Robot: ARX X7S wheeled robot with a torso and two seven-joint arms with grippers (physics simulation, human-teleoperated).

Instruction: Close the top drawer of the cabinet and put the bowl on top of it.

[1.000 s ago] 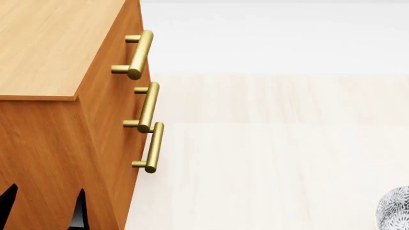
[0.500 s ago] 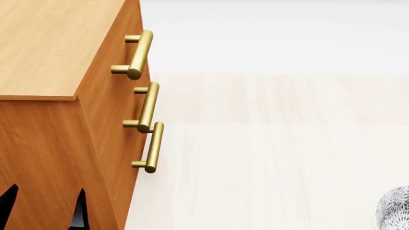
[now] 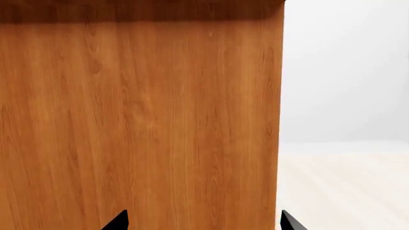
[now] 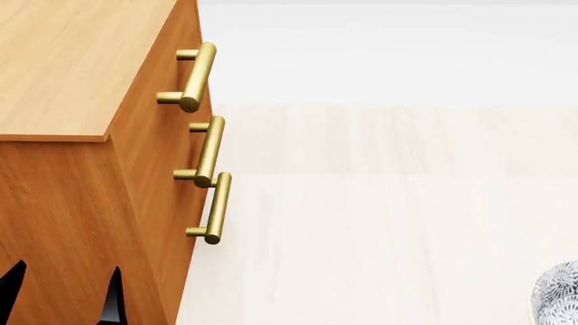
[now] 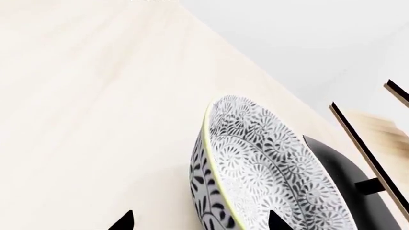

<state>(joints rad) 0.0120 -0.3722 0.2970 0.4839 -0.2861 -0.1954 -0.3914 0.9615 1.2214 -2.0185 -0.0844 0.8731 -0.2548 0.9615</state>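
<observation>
- At the left edge of the pale wooden surface (image 4: 380, 223) we see the cabinet (image 4: 63, 74) standing, its flat top running off the head view's upper left corner.
- Down its right-facing front sit three brass bar handles; the uppermost one (image 4: 194, 76) belongs to the top drawer (image 4: 172, 74), with the middle handle (image 4: 208, 151) and the lowest handle (image 4: 218, 207) below it.
- We read the top drawer front as lying level with the two fronts beneath it, with no gap showing along the cabinet's top edge.
- Our left gripper (image 4: 61, 298) shows as two black fingertips in front of the cabinet's plain side panel, near that panel's lower part; the tips stand apart with nothing between them.
- From the left wrist view the same side panel (image 3: 141, 124) fills most of the picture, and the two tips (image 3: 118, 221) sit spread across the panel's vertical corner edge; we cannot tell whether they touch the wood.
- Over at the surface's right edge, low in the head view, we find the bowl (image 4: 556, 292), well apart from the cabinet and partly cut off.
- Our right gripper (image 5: 201, 220) has its two dark tips spread wide, one each side of the bowl's wall (image 5: 268, 177); whether either touches it we cannot tell.
- Just beside the bowl stands a pale rack (image 5: 370, 153) on a black base (image 5: 342, 177).
</observation>
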